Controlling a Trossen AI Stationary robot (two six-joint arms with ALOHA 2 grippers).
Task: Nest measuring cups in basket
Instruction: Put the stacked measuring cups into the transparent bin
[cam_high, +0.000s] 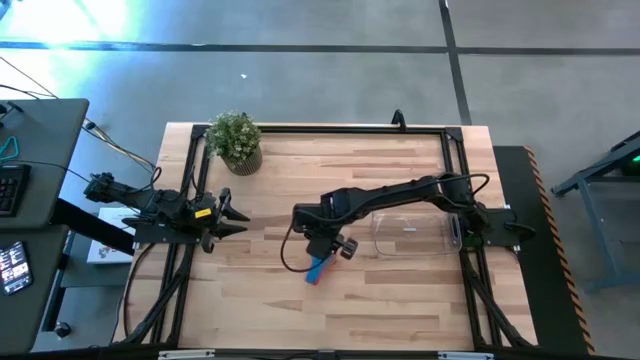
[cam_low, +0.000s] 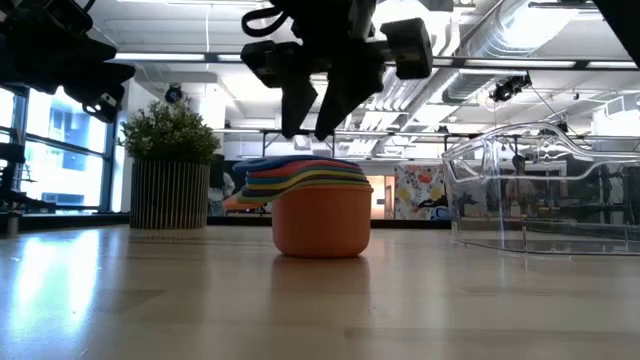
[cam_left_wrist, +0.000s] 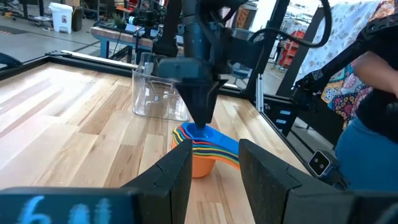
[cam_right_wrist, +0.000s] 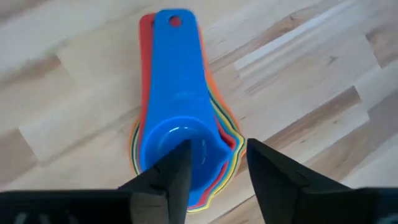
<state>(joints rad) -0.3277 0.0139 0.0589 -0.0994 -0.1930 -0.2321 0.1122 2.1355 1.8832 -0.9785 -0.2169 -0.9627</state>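
Right wrist view: right tool (cam_right_wrist: 214, 165) points straight down over the stack, fingers parted with a clear gap, pinching nothing. One finger tip sits over the bowl of the small blue plastic measuring cup (cam_right_wrist: 171, 106), the other over the stack's edge; can't tell if either touches.

Stack of nested plastic measuring cups (cam_low: 320, 215) sits on the light wooden desk (cam_high: 400, 300), just below centre in the high view. Blue on top, thin coloured rims below it, large orange cup (cam_low: 320, 232) at the bottom, handles fanned to one side. Can't count the middle ones.

Clear rectangular plastic basket (cam_high: 415, 231) is right of centre in the high view, near the stack but apart from it. Looks empty in the low view.

Left tool (cam_high: 232, 213) waits at the desk's left edge, fingers spread, holding nothing. Potted green plant (cam_high: 236, 140) upper left, clear of the work.

Step, my read: nesting looks done, blue cup apparently just placed; stack not yet in the basket.

Next needs: lift clear, re-grip the whole stack low on the orange cup or across the handles, carry it right, over the basket wall, set down level. Risk: gripping high pulls off only the top cups.
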